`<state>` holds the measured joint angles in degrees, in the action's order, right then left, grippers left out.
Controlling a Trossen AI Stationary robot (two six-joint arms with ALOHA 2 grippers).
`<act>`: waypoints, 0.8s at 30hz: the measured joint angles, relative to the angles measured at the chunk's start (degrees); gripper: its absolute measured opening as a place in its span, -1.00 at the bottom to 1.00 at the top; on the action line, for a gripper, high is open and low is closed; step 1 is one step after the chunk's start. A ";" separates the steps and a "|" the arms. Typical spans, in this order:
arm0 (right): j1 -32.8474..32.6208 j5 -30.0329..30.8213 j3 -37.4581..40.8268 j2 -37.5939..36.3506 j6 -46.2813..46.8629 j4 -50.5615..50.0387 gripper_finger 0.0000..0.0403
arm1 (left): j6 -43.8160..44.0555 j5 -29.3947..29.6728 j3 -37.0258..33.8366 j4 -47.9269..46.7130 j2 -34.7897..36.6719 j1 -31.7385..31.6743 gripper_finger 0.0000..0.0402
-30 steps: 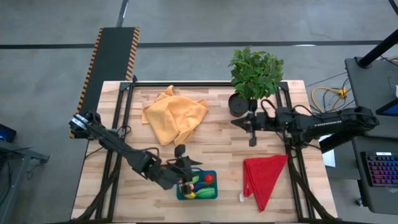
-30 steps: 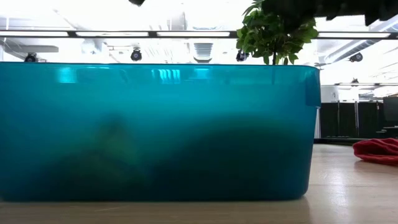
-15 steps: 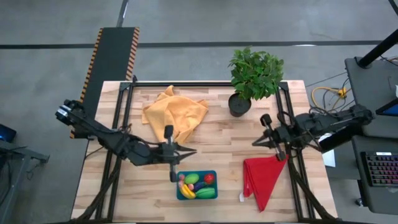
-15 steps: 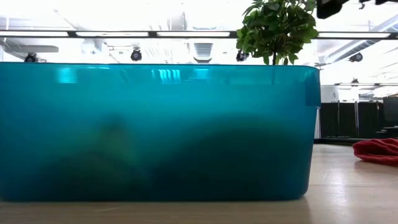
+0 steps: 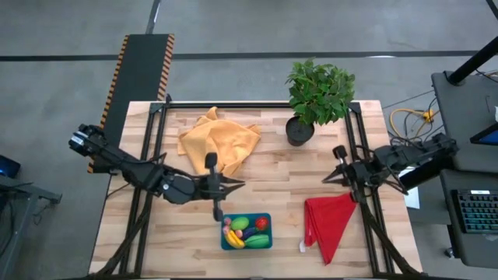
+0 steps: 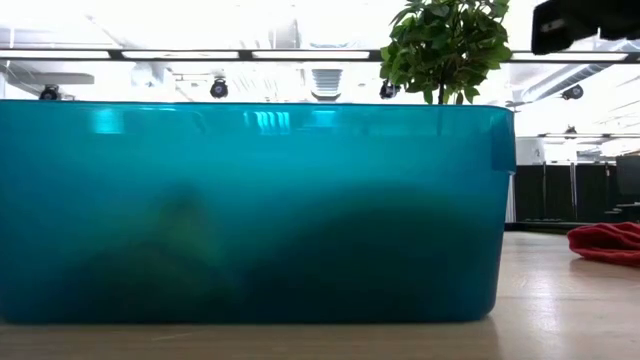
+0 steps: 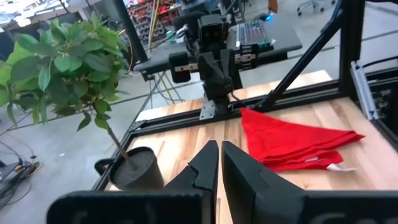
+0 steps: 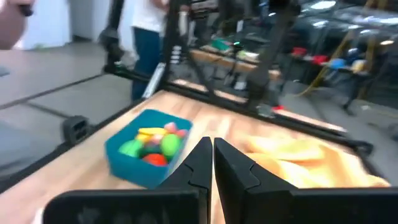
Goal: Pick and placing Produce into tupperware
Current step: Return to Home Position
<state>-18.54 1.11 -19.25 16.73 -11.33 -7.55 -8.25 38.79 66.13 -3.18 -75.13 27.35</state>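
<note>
two pincers hover over the bench (image 5: 274, 165), tips aimed at each other and well apart, each with its fingers pressed together on nothing. the left pincer (image 5: 236, 184) is over bare wood. the tupperware (image 5: 269, 232) lies just beside it, a little ahead of its tips, on the side away from the orange cloth (image 5: 222, 140), which lies close on the other side. all the produce (image 5: 247, 232) in view is inside the tupperware: a yellow banana (image 5: 235, 242), a red tomato (image 5: 262, 223), two green pieces (image 5: 240, 224) and pink bits (image 5: 227, 222). the right pincer (image 5: 325, 179) has the red cloth (image 5: 331, 218) just beside it, with the potted plant (image 5: 319, 89) farther off on its opposite side. from the right pincer the tupperware sits ahead, off toward the red cloth's side. in the low view the tupperware's teal wall shows only dim dark shapes behind it.
</note>
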 joint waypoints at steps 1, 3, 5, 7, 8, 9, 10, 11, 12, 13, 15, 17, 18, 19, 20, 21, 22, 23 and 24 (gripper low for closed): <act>0.32 1.17 0.65 -1.55 -0.26 -0.16 -0.96 | 0.02 0.00 0.00 -0.29 0.00 -0.25 -0.97; 1.14 1.72 1.75 -4.64 -0.69 0.92 -0.96 | 0.01 0.15 -0.01 -0.87 0.00 -0.51 -0.97; 1.80 1.88 2.97 -7.65 -0.72 2.27 -0.96 | -0.02 0.17 -0.02 -1.64 0.00 -0.67 -0.97; 2.49 2.15 4.75 -10.52 -1.15 3.18 -0.96 | 0.01 0.17 -0.02 -2.69 -0.02 -0.74 -0.97; 2.94 3.00 5.84 -11.54 -1.18 4.16 -0.96 | 0.02 0.17 -0.02 -2.95 -0.02 -0.77 -0.97; 3.55 3.51 7.19 -12.38 -1.35 5.99 -0.96 | 0.04 0.15 -0.02 -3.26 -0.02 -0.78 -0.97; 4.26 4.01 8.66 -13.18 -1.94 7.88 -0.96 | 0.04 0.15 -0.05 -3.52 -0.02 -0.78 -0.97; 5.07 4.52 10.05 -13.81 -2.27 9.51 -0.96 | 0.04 0.15 -0.07 -3.48 -0.03 -0.78 -0.97; 6.05 4.96 11.22 -14.19 -2.39 10.82 -0.96 | 0.04 0.15 -0.07 -3.47 -0.04 -0.83 -0.97; 7.30 5.23 12.24 -14.42 -2.34 11.71 -0.96 | 0.04 0.15 -0.11 -3.47 -0.04 -0.89 -0.97; 10.13 5.41 13.85 -14.68 -1.08 11.21 -0.96 | 0.20 0.13 -0.13 -3.45 -0.04 -0.91 -0.97; 13.43 4.87 15.53 -14.68 0.98 10.87 -0.96 | 0.37 0.13 -0.13 -3.46 -0.04 -1.00 -0.97; 15.23 3.90 16.28 -14.70 1.68 10.86 -0.96 | 0.37 0.13 -0.15 -3.43 -0.04 -1.00 -0.97; 17.07 2.37 16.93 -14.75 2.28 10.86 -0.96 | 0.37 0.13 -0.15 -3.44 -0.04 -1.00 -0.97; 18.97 0.56 17.31 -14.76 2.43 10.84 -0.96 | 0.37 0.13 -0.17 -3.43 -0.04 -1.01 -0.97; 21.01 -1.04 17.40 -14.77 2.54 11.04 -0.96 | 0.37 0.13 -0.18 -3.43 -0.04 -1.07 -0.97; 23.23 -2.78 17.42 -14.77 2.67 11.23 -0.96 | 0.37 0.11 -0.20 -3.45 -0.04 -1.13 -0.97; 25.38 -4.52 17.42 -14.79 2.80 11.33 -0.96 | 0.37 0.11 -0.20 -3.43 -0.04 -1.16 -0.97; 27.59 -6.79 17.40 -14.79 3.36 11.34 -0.96 | 0.37 0.11 -0.20 -3.41 -0.04 -1.16 -0.97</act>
<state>9.05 -5.68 -1.85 1.93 -7.97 3.79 -7.88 38.89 65.93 -6.59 -75.18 26.20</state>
